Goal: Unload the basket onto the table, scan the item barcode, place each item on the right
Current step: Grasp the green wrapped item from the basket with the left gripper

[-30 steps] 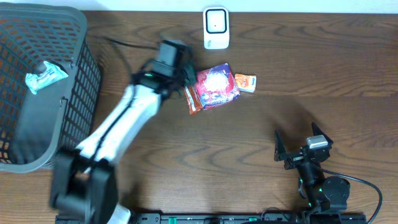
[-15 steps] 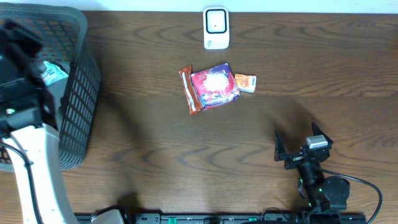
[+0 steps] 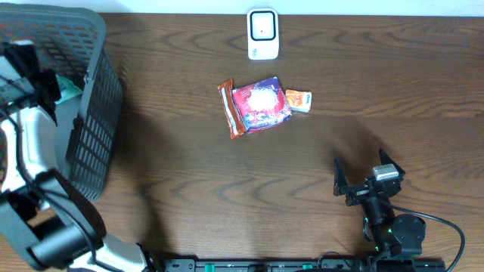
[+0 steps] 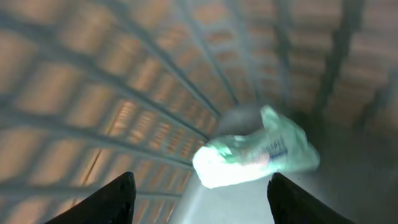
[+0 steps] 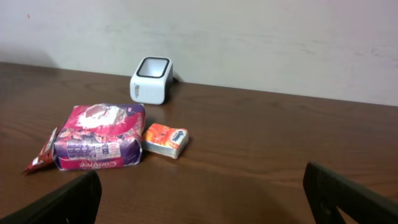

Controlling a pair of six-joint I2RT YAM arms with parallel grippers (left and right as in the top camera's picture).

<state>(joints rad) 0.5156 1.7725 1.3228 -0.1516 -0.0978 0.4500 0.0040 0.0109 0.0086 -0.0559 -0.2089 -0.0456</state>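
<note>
Two grippers, both open, nothing held. Left gripper (image 4: 200, 180) hangs over the basket (image 3: 91, 113); green packet (image 4: 252, 155) lies just ahead of it, clear of the fingers. Right gripper (image 5: 200, 174) is held above the counter (image 5: 280, 143). Ahead-left of it are the purple packet (image 5: 99, 137), orange packet (image 5: 166, 140) and red packet (image 5: 42, 155), with the scanner (image 5: 151, 79) farther ahead.

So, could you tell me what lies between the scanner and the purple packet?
Nothing but bare table lies between the scanner and the purple packet; the overhead and right wrist views both show it.
</note>
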